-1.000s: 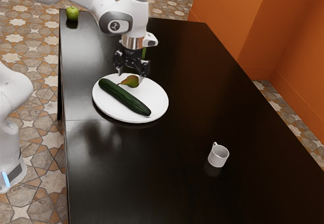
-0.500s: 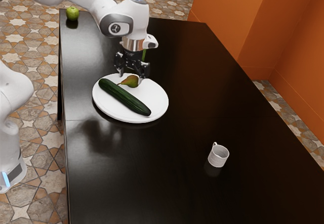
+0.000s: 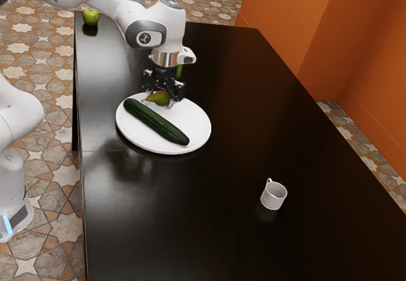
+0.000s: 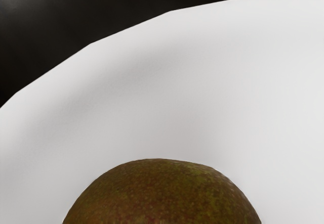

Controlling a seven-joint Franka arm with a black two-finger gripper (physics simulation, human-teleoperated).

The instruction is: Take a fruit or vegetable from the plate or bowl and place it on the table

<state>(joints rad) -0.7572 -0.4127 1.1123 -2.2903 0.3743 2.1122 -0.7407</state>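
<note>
In the exterior view the black gripper (image 3: 161,97) is low over the far side of the white plate (image 3: 198,119), around the brownish-green pear (image 3: 160,98). Whether it holds the pear or stands around it, I cannot tell. Beside the pear, a long dark green cucumber (image 3: 155,122) lies across the plate. The wrist view has the rounded top of the pear (image 4: 162,193) large and close under my hand, with the pale plate (image 4: 202,77) behind it.
A small white mug (image 3: 273,195) stands on the dark table (image 3: 190,217), toward the exterior view's lower right. Near the table's far left corner is a green apple (image 3: 91,18). An orange wall rises beyond the table's right side.
My hand has shifted slightly toward the exterior view's left and a little lower. The pear has moved a short way left and up in that view. The cucumber and plate have stayed put.
</note>
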